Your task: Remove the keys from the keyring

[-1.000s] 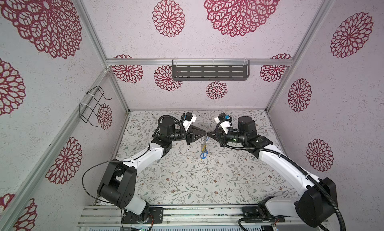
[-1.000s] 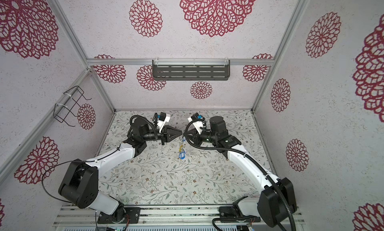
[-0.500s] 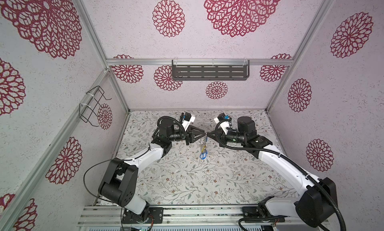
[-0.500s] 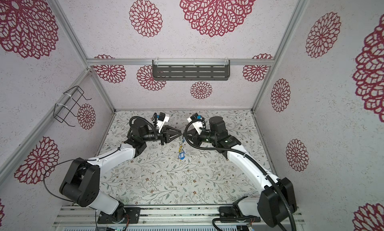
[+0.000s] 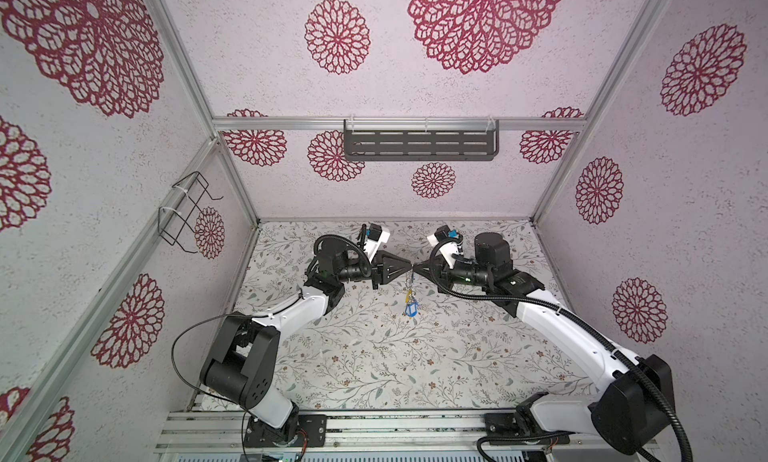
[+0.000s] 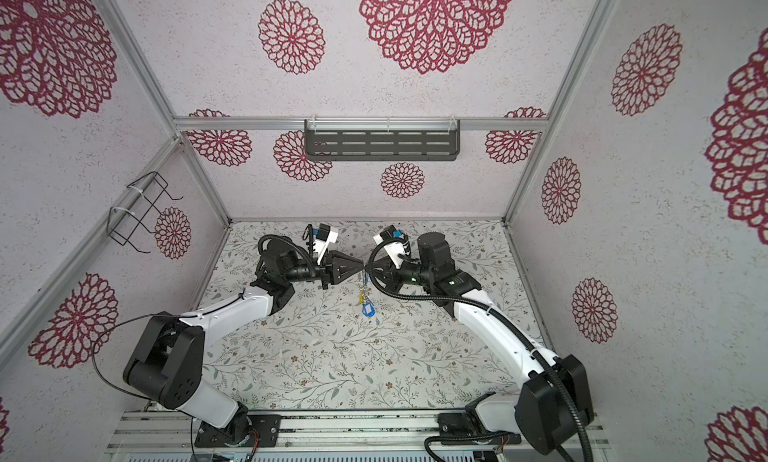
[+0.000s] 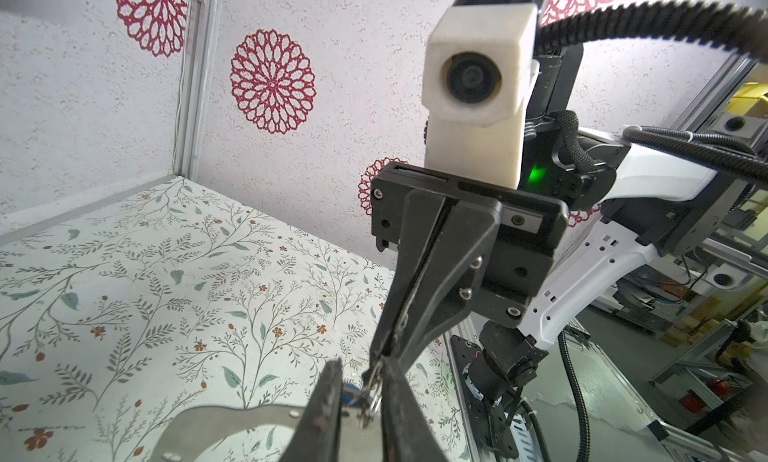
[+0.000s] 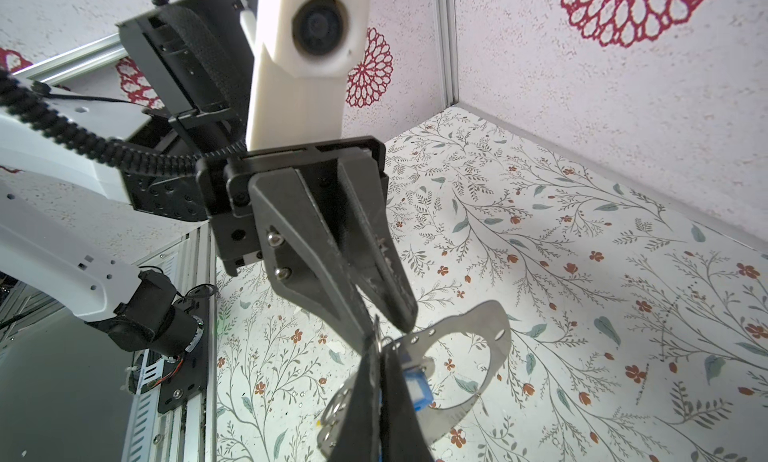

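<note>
**A:** Top views first. Was there any writing?

**B:** Nothing legible. In both top views the left gripper [image 5: 408, 268] and right gripper [image 5: 416, 268] stood tip to tip above the middle of the floral table [image 5: 374, 368]. The keys [image 5: 410, 294] hung in a bunch just under the tips. A blue tag [image 5: 411, 310] was lowest, and its label was too small to read.

**A:** Containers?

**B:** A dark slotted shelf [image 5: 419, 146] was on the back wall and a wire basket [image 5: 183, 212] on the left wall.

**A:** And the left wrist view?

**B:** The keyring [image 7: 220, 428], a flat grey plate, ran just beside the left gripper's fingers [image 7: 322, 410]. They stood a little apart with a small split ring [image 7: 372, 391] between them. I could not tell whether they pinched it. The right gripper [image 7: 379, 350] faced them with its fingers pressed together, and a green light [image 7: 536, 175] glowed on its arm.

**A:** The right wrist view?

**B:** The right fingers [image 8: 365, 401] were clamped on the keyring's [image 8: 478, 343] rim, holding it in the air over the table. A blue tag [image 8: 415, 391] sat just beside them, half hidden. The left gripper's [image 8: 384, 326] tips were narrowly parted at the plate's edge.
</note>
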You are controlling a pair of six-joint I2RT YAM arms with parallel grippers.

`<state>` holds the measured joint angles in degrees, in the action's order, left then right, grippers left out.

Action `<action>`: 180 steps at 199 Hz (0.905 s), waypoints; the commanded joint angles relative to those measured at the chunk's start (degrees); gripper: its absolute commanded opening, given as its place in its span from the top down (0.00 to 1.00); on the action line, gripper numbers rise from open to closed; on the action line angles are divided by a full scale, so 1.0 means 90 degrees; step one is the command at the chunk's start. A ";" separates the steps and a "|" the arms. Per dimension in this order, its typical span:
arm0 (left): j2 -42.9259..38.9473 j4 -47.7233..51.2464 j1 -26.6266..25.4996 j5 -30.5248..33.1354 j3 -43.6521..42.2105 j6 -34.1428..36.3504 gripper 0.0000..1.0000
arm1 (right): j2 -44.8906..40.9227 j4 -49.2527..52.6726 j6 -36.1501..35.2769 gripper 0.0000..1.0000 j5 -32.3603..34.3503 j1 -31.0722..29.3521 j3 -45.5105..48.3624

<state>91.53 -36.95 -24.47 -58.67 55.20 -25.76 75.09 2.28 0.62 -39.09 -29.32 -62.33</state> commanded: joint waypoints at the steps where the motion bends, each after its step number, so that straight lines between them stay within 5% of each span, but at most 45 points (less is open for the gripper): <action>1: 0.0065 -0.0210 0.0024 -0.0140 -0.0077 -0.0053 0.86 | -0.0150 -0.0478 0.0072 1.00 0.0005 -0.0051 -0.0369; 35: 0.0094 -0.0543 0.0023 -0.0209 -0.0156 -0.0282 0.99 | -0.0130 -0.0653 0.0201 1.00 0.0070 -0.0049 -0.0389; 114: 0.0143 -0.1135 0.0010 0.0107 -0.0225 -0.0699 1.00 | -0.0024 -0.0657 0.0262 1.00 0.0284 -0.0212 -0.0343; 141: 0.0266 -0.1920 0.0028 0.0376 -0.0215 -0.1628 1.00 | -0.0341 -0.0575 0.0234 0.67 0.1096 -0.0183 -0.0127; 180: 0.0348 -0.3506 0.0030 0.0684 -0.0610 -0.2250 1.00 | -0.1344 -0.0996 0.0328 0.57 0.2075 0.0155 0.0761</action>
<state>94.32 -55.81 -24.23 -55.11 51.42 -41.12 69.63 -2.00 2.66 -26.85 -30.00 -58.63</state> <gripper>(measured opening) 0.045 0.420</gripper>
